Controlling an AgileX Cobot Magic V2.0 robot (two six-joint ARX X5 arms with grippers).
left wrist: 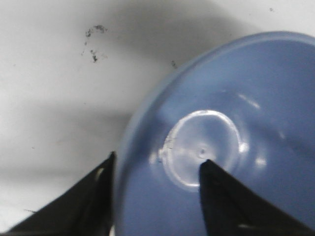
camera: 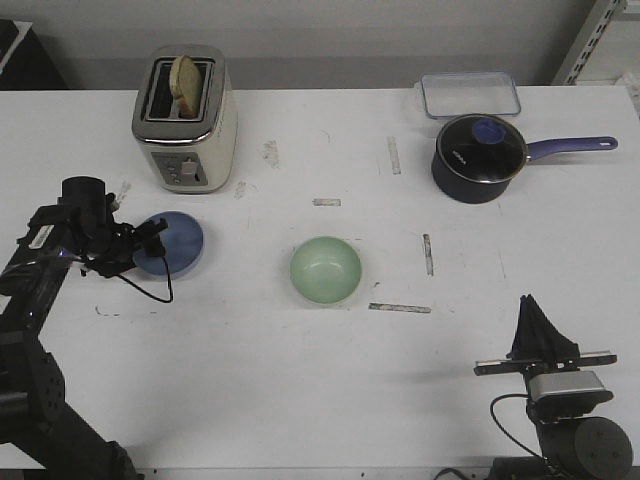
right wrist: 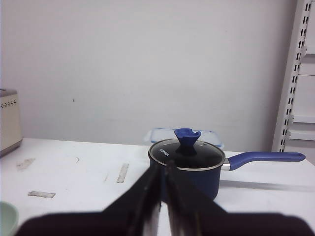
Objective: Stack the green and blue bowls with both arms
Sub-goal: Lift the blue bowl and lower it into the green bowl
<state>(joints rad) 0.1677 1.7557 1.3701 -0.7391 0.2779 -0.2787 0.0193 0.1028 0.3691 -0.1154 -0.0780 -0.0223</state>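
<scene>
The blue bowl (camera: 178, 243) sits upright on the white table at the left, in front of the toaster. My left gripper (camera: 150, 241) is open at its left rim. In the left wrist view the gripper (left wrist: 158, 158) straddles the rim of the blue bowl (left wrist: 236, 123), one finger outside and one inside. The green bowl (camera: 325, 270) sits upright and alone at the table's middle; its edge shows in the right wrist view (right wrist: 6, 219). My right gripper (camera: 528, 300) is shut and empty at the near right, far from both bowls, and it also shows in its wrist view (right wrist: 165, 165).
A cream toaster (camera: 185, 120) with bread in it stands at the back left. A dark navy saucepan (camera: 478, 155) with a glass lid stands at the back right, handle pointing right. A clear lidded container (camera: 470, 95) lies behind it. Tape marks dot the table.
</scene>
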